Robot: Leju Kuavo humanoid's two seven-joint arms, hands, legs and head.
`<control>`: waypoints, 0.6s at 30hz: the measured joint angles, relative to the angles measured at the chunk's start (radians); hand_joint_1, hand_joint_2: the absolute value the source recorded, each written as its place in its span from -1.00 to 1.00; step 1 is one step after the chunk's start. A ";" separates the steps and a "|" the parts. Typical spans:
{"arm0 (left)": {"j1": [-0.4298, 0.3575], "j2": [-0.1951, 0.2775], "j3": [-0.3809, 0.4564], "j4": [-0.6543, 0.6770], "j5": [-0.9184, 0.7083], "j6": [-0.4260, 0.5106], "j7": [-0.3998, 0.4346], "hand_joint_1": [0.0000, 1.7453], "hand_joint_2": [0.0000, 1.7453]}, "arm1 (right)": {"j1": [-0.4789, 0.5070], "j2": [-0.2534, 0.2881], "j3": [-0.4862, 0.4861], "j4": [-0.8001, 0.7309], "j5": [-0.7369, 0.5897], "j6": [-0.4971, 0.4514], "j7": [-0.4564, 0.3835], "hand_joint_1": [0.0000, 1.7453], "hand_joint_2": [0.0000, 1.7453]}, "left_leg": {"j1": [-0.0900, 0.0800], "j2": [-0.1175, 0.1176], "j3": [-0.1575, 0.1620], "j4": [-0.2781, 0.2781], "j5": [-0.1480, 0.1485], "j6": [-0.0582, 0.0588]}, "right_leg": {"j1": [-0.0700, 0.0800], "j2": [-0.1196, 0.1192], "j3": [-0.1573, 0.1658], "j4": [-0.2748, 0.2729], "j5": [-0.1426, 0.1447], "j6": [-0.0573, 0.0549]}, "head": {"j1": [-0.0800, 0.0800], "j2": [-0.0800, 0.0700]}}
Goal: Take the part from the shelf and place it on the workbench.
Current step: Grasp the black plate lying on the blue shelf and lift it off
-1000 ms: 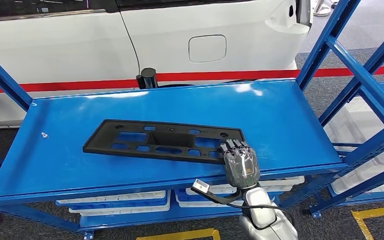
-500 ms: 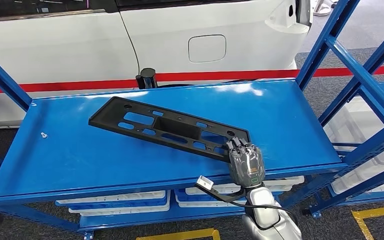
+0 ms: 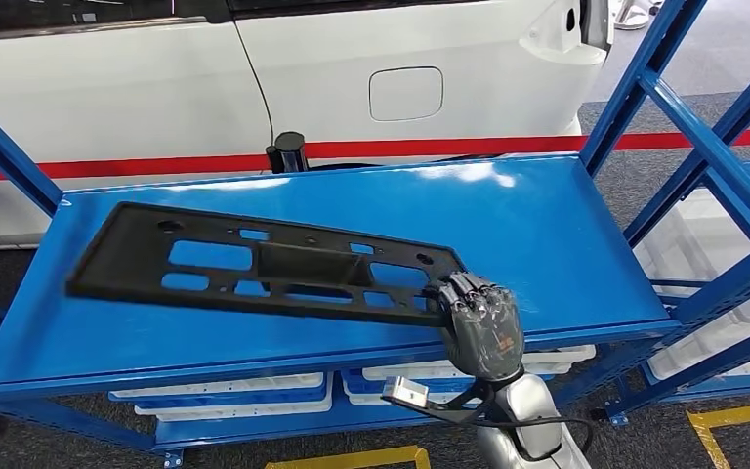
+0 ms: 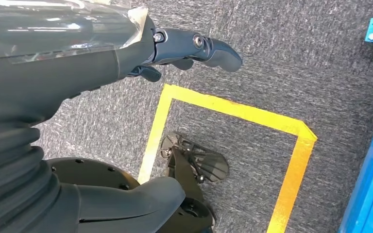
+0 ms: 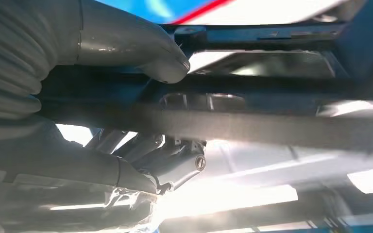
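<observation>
Black plastic forms the part (image 3: pixel 264 266), a long flat panel with cut-outs, which is gripped at one end by the right robot hand (image 3: pixel 479 322). From that robot hand the part reaches out to the left, raised above the blue shelf (image 3: pixel 547 234) and tilted. In the right wrist view the thumb (image 5: pixel 141 53) is seen pressed on one face of the part's edge (image 5: pixel 252 127) and the darker fingers (image 5: pixel 175 158) on the other. The left robot hand (image 4: pixel 184 48) hangs over grey carpet (image 4: pixel 296 63) marked with yellow tape (image 4: pixel 233 109); nothing is held in it, the fingers loosely extended. Beyond the shelf a white car (image 3: pixel 352 78) is seen.
</observation>
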 joint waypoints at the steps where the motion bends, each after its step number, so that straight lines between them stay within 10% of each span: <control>1: 0.000 -0.001 0.001 0.000 -0.002 0.001 -0.001 -1.00 1.00 | 0.010 0.032 -0.041 -0.004 -0.048 0.000 -0.106 1.00 1.00 | 0.000 0.000 0.000 0.000 0.000 0.000 | 0.000 0.000 0.000 0.000 0.000 0.000 | 0.000 0.000; 5: -0.001 -0.004 0.011 0.000 -0.008 0.006 -0.006 -1.00 1.00 | 0.041 0.134 -0.159 -0.010 -0.351 0.001 -0.350 1.00 1.00 | 0.000 0.000 0.000 0.000 0.000 0.000 | 0.000 0.000 0.000 0.000 0.000 0.000 | 0.000 0.000; 8: -0.001 -0.007 0.023 0.000 -0.007 0.011 -0.011 -1.00 1.00 | 0.047 0.132 -0.143 -0.017 -0.632 0.002 -0.322 1.00 1.00 | -0.001 0.001 0.000 0.000 0.000 0.000 | 0.000 0.001 0.001 0.000 0.000 0.000 | 0.000 0.000; 18: -0.003 -0.009 0.043 0.000 -0.007 0.020 -0.009 -1.00 1.00 | 0.058 0.096 -0.075 -0.078 -0.962 0.086 -0.337 1.00 1.00 | -0.002 0.003 0.001 0.000 0.000 0.000 | -0.001 0.002 0.000 0.000 0.000 0.000 | 0.000 0.000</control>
